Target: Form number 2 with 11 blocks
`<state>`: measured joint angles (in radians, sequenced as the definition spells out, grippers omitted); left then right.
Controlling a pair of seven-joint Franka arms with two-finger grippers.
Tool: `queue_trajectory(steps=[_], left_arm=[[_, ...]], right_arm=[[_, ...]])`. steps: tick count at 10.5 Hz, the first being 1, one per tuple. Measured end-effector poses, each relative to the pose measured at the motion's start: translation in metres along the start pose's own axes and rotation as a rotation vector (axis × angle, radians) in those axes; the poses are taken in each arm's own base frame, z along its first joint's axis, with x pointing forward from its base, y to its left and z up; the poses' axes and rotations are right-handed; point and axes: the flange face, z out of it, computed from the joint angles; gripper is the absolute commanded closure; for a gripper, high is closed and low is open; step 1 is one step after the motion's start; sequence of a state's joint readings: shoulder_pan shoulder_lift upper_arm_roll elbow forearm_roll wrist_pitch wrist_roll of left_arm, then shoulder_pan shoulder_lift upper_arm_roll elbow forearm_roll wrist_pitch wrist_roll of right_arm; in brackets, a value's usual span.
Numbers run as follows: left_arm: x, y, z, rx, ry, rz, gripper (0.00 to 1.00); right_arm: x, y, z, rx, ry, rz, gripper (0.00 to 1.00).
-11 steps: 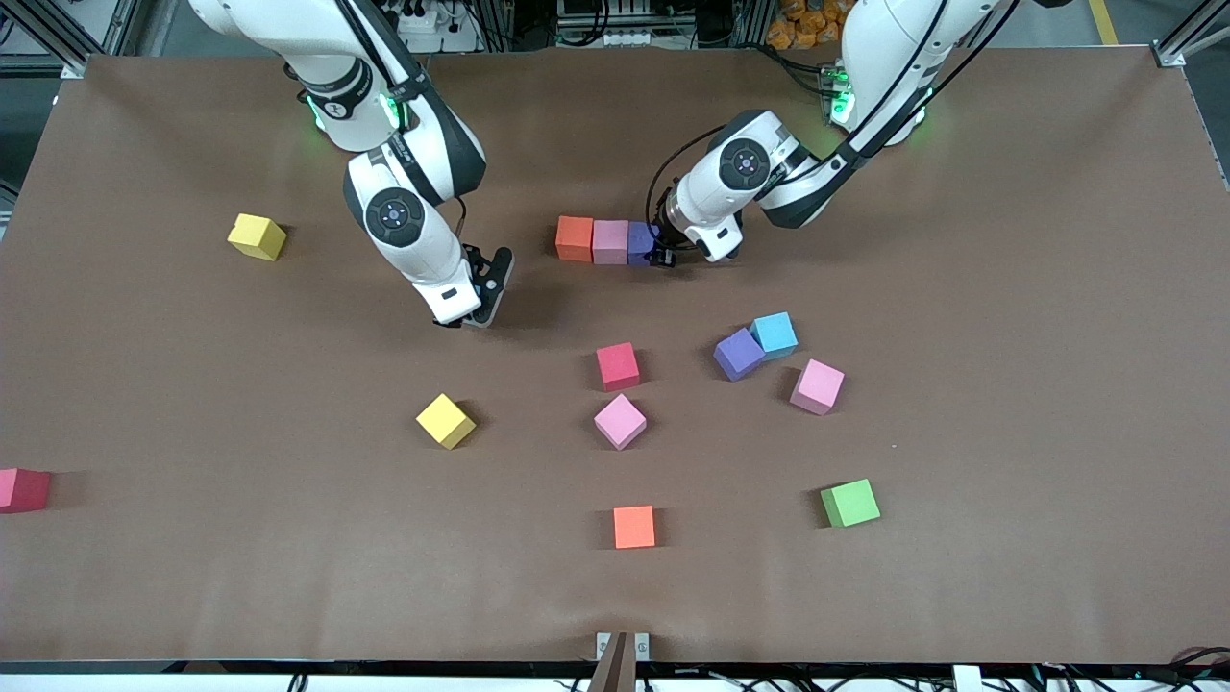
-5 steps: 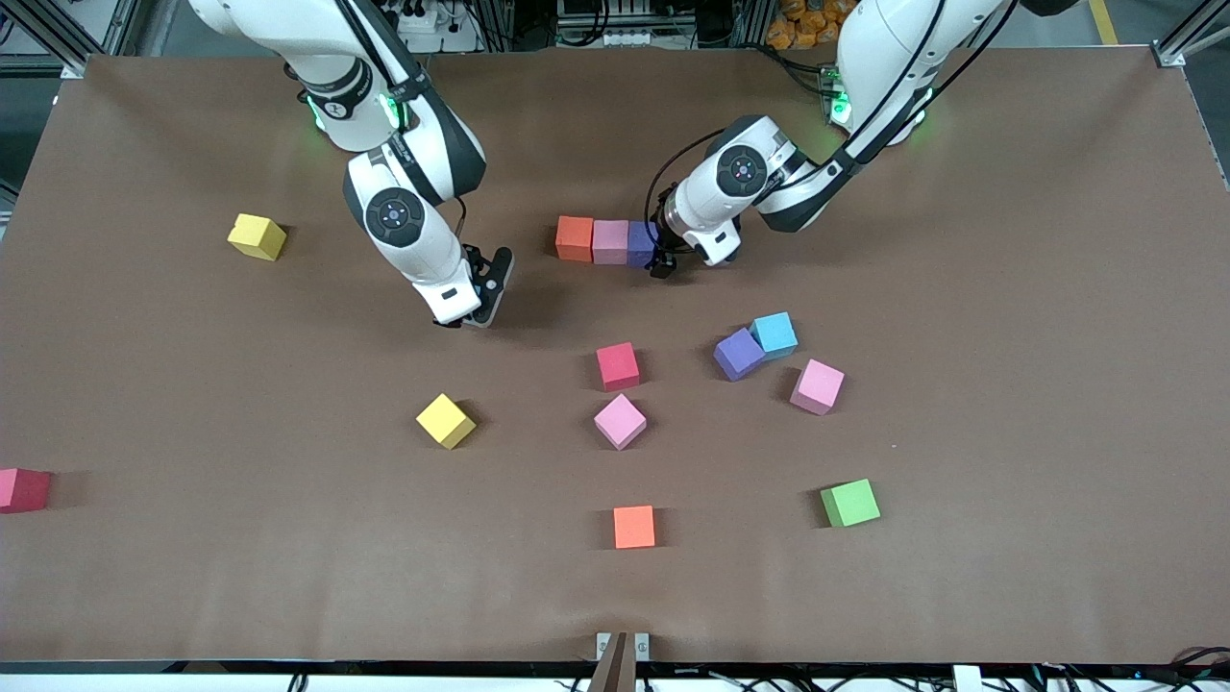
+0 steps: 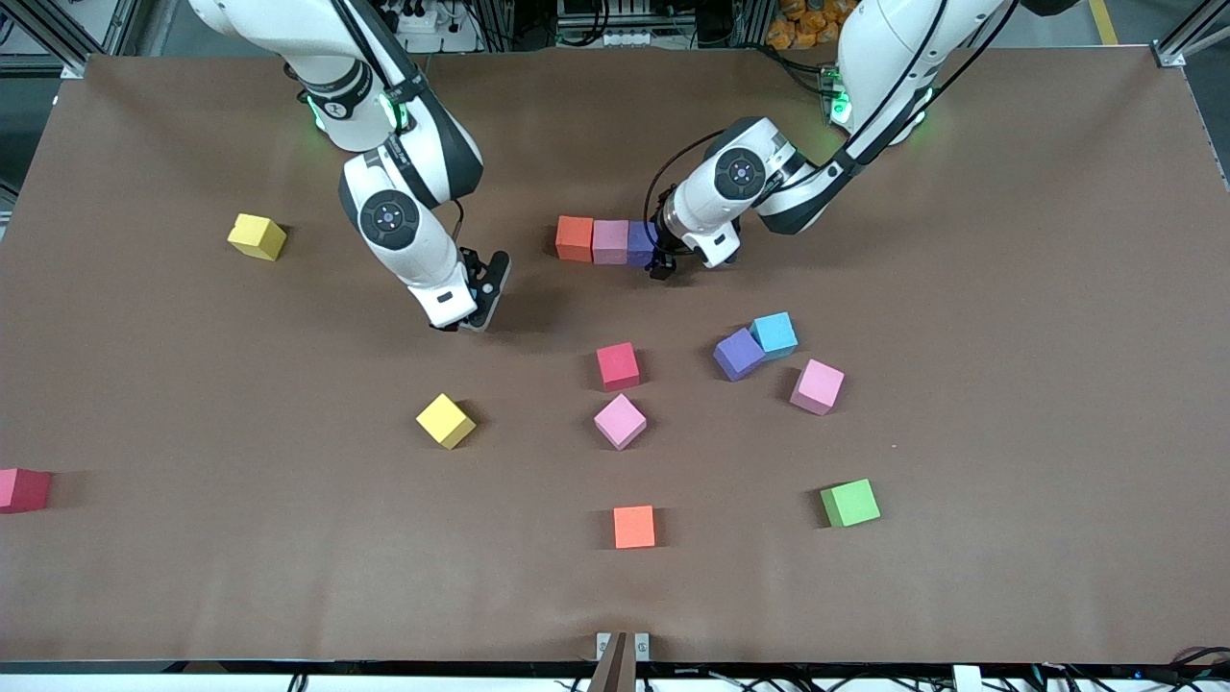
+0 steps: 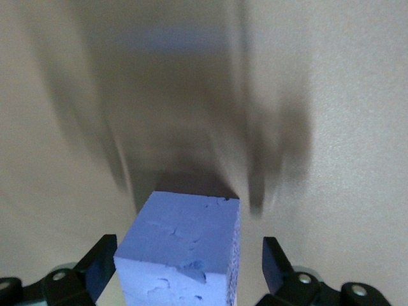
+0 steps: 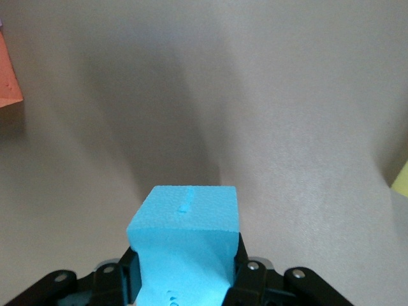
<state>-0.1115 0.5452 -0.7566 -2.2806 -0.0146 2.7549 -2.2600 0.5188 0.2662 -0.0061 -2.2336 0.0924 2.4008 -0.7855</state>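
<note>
Row of three blocks placed; second claw loaded.
Left claw (image 3: pixel 661 259) stands apart around the purple block (image 3: pixel 640 242), which touches the pink block (image 3: pixel 610 241) beside the orange block (image 3: pixel 575 237). Right claw (image 3: pixel 478 300) is clamped on a light blue block (image 5: pixel 185 245).

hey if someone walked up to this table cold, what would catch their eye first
Probably the short row of orange, pink and purple blocks toward the robots' edge, with the left claw open around its purple block. Next, the right claw clamped on a light blue block over bare table beside that row. Nearer the front camera, loose coloured blocks lie scattered.
</note>
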Motion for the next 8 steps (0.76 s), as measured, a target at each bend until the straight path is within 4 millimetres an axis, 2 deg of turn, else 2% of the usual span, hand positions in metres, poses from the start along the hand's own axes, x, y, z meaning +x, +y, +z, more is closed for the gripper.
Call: queue_trajectory(steps=[5,8], left_arm=[[-0.006,0.006,-0.017,0.006,0.035,0.009,0.0],[-0.015,0.006,-0.029,0.02,0.06,0.023,0.0]], right_arm=[[0.007,0.006,-0.019,0.037,-0.034,0.175,1.0],[0.007,0.013,-0.034,0.072,-0.081,0.355,1.0]])
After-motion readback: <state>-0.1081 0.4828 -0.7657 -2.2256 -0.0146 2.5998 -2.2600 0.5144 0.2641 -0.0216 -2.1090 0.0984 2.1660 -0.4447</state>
